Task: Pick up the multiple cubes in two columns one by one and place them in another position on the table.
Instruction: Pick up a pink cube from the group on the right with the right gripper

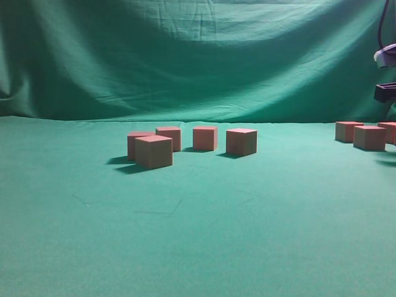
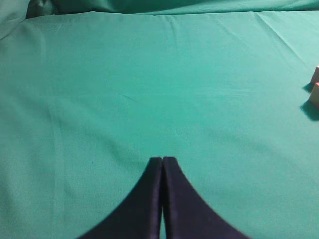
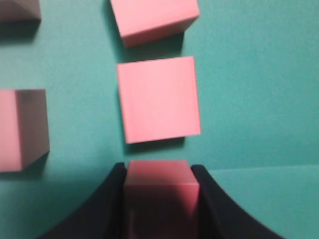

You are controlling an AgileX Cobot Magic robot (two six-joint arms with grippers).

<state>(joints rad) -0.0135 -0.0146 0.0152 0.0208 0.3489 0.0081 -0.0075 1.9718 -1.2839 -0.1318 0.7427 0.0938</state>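
In the right wrist view my right gripper (image 3: 158, 169) is shut on a pink cube (image 3: 159, 194), its black fingers pressed against both sides. Directly ahead in the same column lie a second cube (image 3: 158, 98) and a third (image 3: 152, 20). Another column shows at the left with one cube (image 3: 22, 129) and a corner of one more (image 3: 19, 9). In the exterior view several cubes (image 1: 205, 138) stand mid-table and three (image 1: 370, 137) at the right edge. My left gripper (image 2: 163, 159) is shut and empty above the bare table (image 2: 149, 89).
Part of the right arm (image 1: 387, 74) hangs at the upper right of the exterior view, above the right group of cubes. Two cube edges (image 2: 315, 94) show at the right border of the left wrist view. A draped green backdrop (image 1: 198, 55) rises behind the table.
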